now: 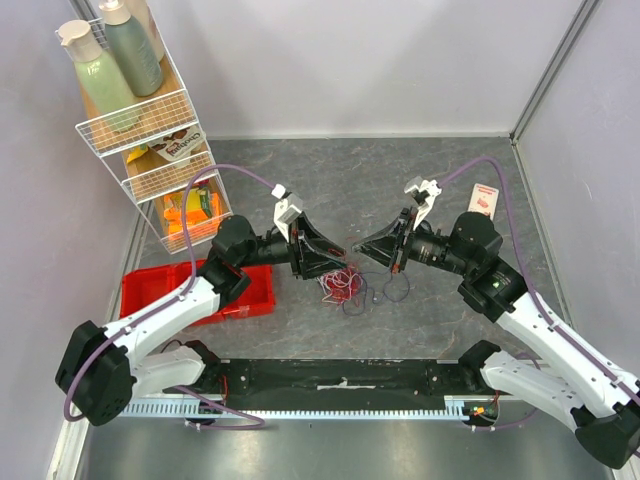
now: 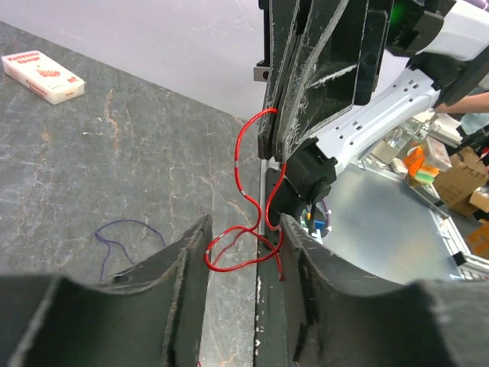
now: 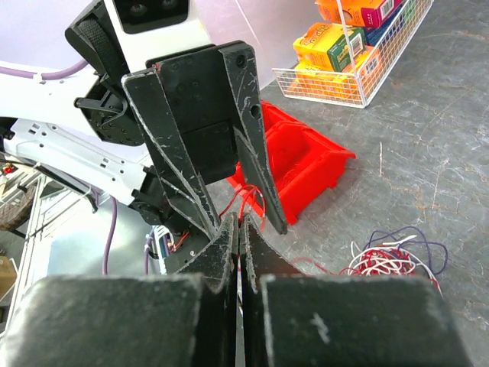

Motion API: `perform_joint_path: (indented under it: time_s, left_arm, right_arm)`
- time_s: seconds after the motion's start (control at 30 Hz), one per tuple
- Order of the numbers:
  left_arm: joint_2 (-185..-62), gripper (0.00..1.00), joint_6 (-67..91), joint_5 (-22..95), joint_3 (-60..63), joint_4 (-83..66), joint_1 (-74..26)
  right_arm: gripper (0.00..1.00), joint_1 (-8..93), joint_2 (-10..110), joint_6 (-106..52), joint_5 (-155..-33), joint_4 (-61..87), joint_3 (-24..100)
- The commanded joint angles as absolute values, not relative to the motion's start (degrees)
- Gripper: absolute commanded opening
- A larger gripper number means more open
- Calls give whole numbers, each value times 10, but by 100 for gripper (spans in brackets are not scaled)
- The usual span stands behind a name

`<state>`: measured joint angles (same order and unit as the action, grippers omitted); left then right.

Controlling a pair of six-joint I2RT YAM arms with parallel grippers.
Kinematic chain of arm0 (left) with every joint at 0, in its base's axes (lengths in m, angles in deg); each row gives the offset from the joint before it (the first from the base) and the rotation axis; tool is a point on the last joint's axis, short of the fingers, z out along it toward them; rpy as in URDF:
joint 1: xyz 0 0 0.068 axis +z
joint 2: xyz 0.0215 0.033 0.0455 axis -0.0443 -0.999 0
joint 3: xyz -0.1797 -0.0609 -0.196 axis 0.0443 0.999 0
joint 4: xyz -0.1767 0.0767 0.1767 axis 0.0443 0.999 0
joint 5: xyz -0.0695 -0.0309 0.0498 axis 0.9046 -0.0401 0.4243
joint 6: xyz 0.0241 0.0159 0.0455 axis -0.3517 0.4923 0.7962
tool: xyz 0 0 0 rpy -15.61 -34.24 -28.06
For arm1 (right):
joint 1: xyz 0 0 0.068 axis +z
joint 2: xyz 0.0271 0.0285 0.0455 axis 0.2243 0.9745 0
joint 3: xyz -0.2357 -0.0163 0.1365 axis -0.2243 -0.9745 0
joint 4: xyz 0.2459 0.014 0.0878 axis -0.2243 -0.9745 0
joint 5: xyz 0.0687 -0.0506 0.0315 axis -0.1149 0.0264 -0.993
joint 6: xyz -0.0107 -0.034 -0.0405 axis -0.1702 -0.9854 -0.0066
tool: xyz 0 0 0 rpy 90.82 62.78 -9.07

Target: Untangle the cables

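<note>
The black right gripper point(image 3: 238, 229) was clamped shut on a thin red cable point(image 2: 238, 172), its loop hanging between the parted fingers of the left gripper point(image 2: 244, 229); the red, white and purple tangle point(image 1: 343, 284) lay on the grey table point(image 1: 400, 190)

Both arms reach inward above the cables point(image 1: 343, 285), tips nearly touching; left gripper point(image 1: 341, 263) jaws apart, right gripper point(image 1: 361, 246) clamped on cables.

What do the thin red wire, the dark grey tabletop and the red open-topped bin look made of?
The thin red wire looks plastic-insulated and glossy: it glints and holds loose loops. The dark grey tabletop is a matte stone-look surface with pale veins, possibly laminate. The red open-topped bin looks like moulded plastic, smooth with a slight sheen.
</note>
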<state>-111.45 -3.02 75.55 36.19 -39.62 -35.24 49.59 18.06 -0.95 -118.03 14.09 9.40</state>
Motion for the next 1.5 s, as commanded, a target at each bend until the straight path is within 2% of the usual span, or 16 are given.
perform_joint_path:
  time_s: [0.0, 0.2, 0.3, 0.33, 0.37, 0.4, 0.47, 0.57, 0.6, 0.73, 0.9, 1.03, 1.27, 1.47]
  left_arm:
    - [-1103, 40, -19, 762, 336, -400, -355]
    - [-1088, 7, 2, 761, 340, -397, -355]
    - [-1074, 2, 3, 763, 351, -417, -354]
    - [-1067, 2, 3, 764, 355, -426, -356]
    - [-1062, 2, 6, 764, 357, -429, -356]
    - [-1057, 2, 8, 763, 357, -428, -354]
    - [-1046, 2, 12, 750, 358, -422, -355]
    - [-1008, 2, 32, 670, 353, -368, -355]
    - [-990, 2, 37, 636, 349, -337, -355]
    - [-916, 2, 52, 519, 295, -177, -355]
    - [-827, 2, 74, 387, 255, -38, -355]
    - [-809, 2, 78, 258, 244, 54, -355]
    - [-813, 2, 57, 41, 322, 94, -356]
    - [-820, 2, -73, -50, 393, 136, -355]
  right_arm:
    - [0, 501, 170, -4, -1191, 176, 85]
    - [0, 503, 167, 1, -1193, 183, 80]
    - [0, 504, 166, 1, -1191, 182, 82]
    - [3, 504, 166, 2, -1190, 183, 83]
    - [17, 504, 166, 3, -1186, 183, 84]
    - [39, 504, 165, 3, -1182, 179, 86]
    - [74, 504, 162, -12, -1156, 156, 93]
    - [95, 504, 147, -40, -1050, 72, 108]
    - [97, 503, 140, -41, -1006, 55, 108]
    - [98, 504, 122, -43, -888, -9, 100]
    - [98, 504, 124, -45, -880, -6, 69]
    - [98, 504, 142, -41, -899, 6, 68]
    - [98, 504, 150, -45, -912, 23, 63]
    - [98, 504, 130, -48, -901, 23, 40]
